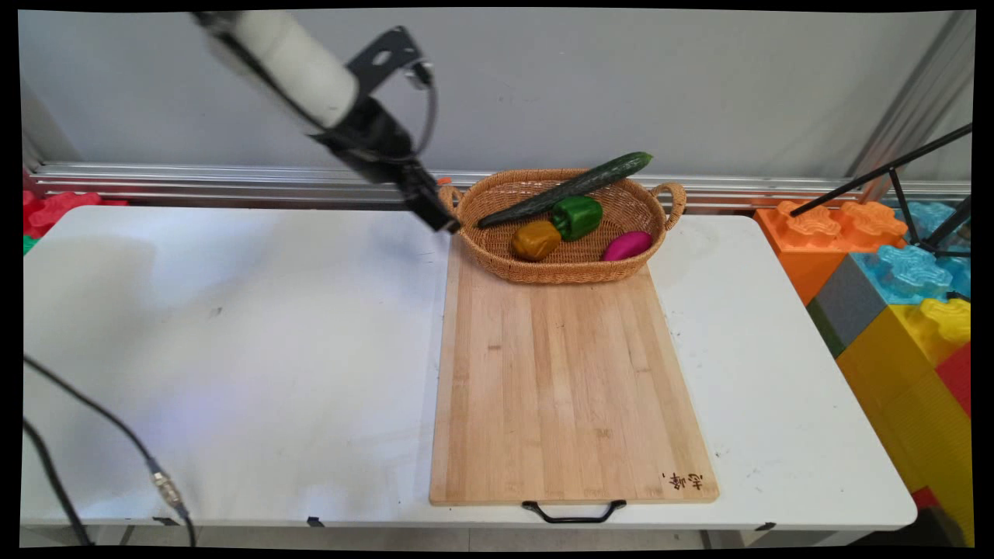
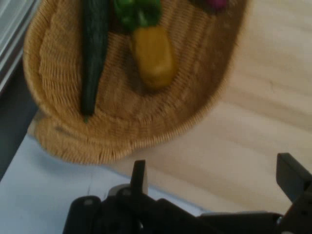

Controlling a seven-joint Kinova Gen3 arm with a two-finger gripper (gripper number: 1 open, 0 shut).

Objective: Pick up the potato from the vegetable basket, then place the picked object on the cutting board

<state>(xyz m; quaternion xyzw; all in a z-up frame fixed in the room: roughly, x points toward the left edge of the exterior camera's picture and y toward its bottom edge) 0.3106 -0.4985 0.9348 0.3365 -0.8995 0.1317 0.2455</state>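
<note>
My gripper (image 1: 444, 223) hangs just off the left handle of an oval wicker basket (image 1: 561, 272), over the far left corner of a bamboo cutting board (image 1: 567, 388). In the hand view the gripper (image 2: 214, 178) is open with nothing between its fingers (image 2: 139, 175), above the board's edge (image 2: 263, 122) beside the basket (image 2: 126, 139). A long cucumber (image 1: 567, 189) (image 2: 93, 53) leans across the basket. Also inside are a green pepper (image 1: 576, 216) (image 2: 136, 12), a yellow-brown pepper (image 1: 535, 240) (image 2: 153, 56) and a magenta vegetable (image 1: 627, 245) (image 2: 214, 4).
Large coloured toy blocks (image 1: 893, 295) are stacked past the table's right edge, under black tripod legs (image 1: 877, 175). Red blocks (image 1: 54, 210) lie at the far left. A black cable (image 1: 93, 419) crosses the near left corner. A metal rail (image 1: 233, 182) runs along the wall.
</note>
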